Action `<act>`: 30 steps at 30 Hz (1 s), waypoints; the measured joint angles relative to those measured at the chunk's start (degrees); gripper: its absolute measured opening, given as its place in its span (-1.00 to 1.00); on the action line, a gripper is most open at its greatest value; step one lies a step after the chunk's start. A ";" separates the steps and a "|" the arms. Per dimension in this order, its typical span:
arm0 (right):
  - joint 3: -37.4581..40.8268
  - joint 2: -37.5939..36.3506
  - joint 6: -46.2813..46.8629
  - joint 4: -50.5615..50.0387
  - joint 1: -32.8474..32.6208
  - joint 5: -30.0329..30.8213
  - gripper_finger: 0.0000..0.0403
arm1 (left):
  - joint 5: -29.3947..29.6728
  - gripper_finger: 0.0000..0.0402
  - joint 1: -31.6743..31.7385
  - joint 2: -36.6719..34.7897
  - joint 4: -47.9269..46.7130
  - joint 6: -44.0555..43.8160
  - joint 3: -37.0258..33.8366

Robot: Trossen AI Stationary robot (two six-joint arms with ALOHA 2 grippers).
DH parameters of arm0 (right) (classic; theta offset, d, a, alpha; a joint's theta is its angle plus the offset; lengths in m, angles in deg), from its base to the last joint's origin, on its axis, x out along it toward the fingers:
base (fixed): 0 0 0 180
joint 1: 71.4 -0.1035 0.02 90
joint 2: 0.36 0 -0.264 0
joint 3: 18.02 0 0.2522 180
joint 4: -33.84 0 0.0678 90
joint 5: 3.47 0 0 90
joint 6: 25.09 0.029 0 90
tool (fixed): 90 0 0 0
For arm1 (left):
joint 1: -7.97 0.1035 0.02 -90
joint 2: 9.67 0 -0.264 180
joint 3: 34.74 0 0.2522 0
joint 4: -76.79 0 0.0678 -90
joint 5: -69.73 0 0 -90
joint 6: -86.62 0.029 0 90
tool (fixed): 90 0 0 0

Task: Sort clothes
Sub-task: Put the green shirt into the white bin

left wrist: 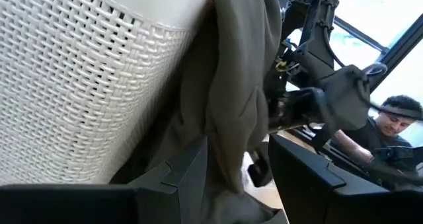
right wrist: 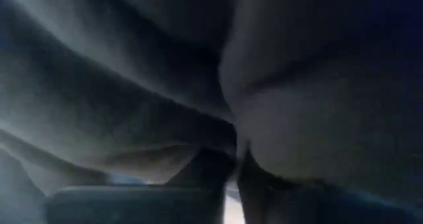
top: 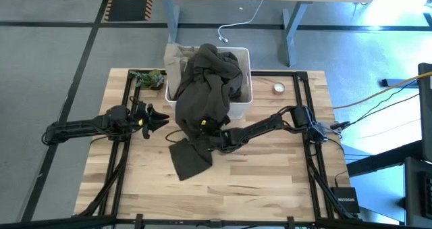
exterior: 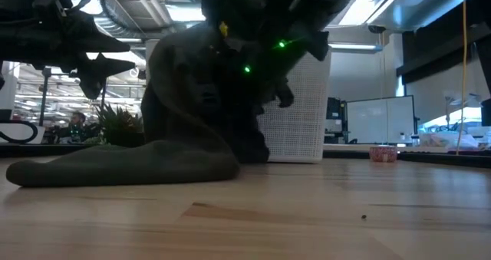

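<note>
A dark olive-brown garment (top: 202,97) hangs out of the white woven bin (top: 241,87) over its near left wall. Its lower end (top: 189,160) lies flat on the table, as the low view (exterior: 123,164) also shows. My right gripper (top: 206,130) is shut in the garment's folds, low on the draped part. My left gripper (top: 162,119) is open just left of the garment, fingers level and pointing at it. The cloth (left wrist: 231,118) hangs in front of its open jaws; I cannot tell whether it touches. A grey-khaki piece (top: 177,57) lies at the bin's far left. My right gripper is shut on a bunched fold of the olive-brown garment (top: 201,124), low on the part hanging in front of the bin. It comes level from the table's right. Cloth (right wrist: 132,85) fills its wrist view and hides how many layers. The garment's top stays in the bin, its lower end on the table.
A small green plant (top: 148,78) stands left of the bin. A small round red-and-white thing (top: 278,88) lies right of it. The near half of the wooden table (top: 256,188) is bare but for the garment's lower end. A person (left wrist: 390,121) shows in the room beyond.
</note>
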 joint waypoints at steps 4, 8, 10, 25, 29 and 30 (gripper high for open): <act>0.00 -2.26 -5.41 8.96 -0.63 0.04 -0.85 | 0.01 -0.22 0.00 0.00 0.00 0.00 -0.02; 0.00 -6.35 -17.17 19.64 -0.70 -0.33 -0.93 | 0.02 -0.22 0.00 0.00 0.00 0.00 -0.02; -0.13 -8.65 -24.71 23.19 -0.68 -0.31 -0.95 | 0.02 -0.22 0.00 0.00 0.00 0.00 -0.02; -30.14 -16.87 -64.90 10.22 12.68 0.98 -0.96 | 0.02 -0.22 0.00 -0.02 0.00 0.00 -0.02; -34.75 -17.10 -50.38 -5.11 17.69 -2.11 -0.86 | 0.01 -0.22 0.00 -0.02 0.00 0.00 -0.01; -34.84 -17.10 -45.99 -9.28 18.51 -3.32 -0.80 | 0.02 -0.22 0.00 0.00 0.00 -0.02 0.00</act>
